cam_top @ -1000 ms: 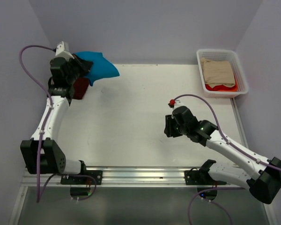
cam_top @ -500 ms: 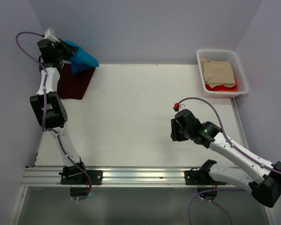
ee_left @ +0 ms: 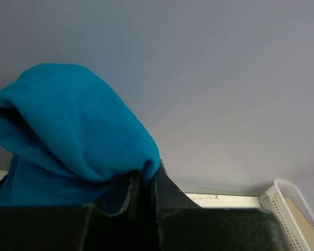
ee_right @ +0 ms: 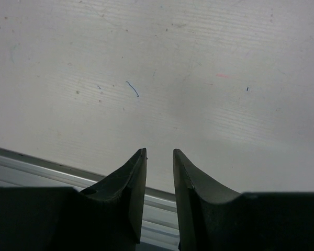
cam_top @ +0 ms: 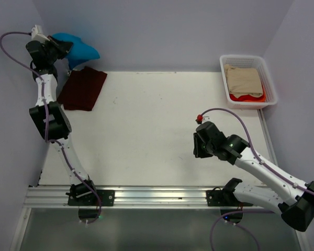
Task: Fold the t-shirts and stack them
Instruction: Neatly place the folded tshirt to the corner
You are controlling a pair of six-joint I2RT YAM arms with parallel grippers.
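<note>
Two shirts are now apart: the left gripper (ee_left: 144, 180), clamped on the teal t-shirt (cam_top: 77, 49), is carrying it through the air towards the maroon t-shirt (cam_top: 83, 88), which lies flat at the table's (cam_top: 146, 130) far-left corner. The right gripper (ee_right: 159, 157) hovers narrowly parted and empty. The teal shirt probably still needs spreading.

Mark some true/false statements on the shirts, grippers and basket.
1. The left gripper is clamped on the teal shirt. True.
2. The teal shirt lies stacked on the maroon shirt. False: it is held up in the air, and the maroon shirt lies alone on the table.
3. The right gripper holds cloth. False: it is empty, jaws slightly apart above bare table.
4. The basket holds a tan cloth. True.
</note>
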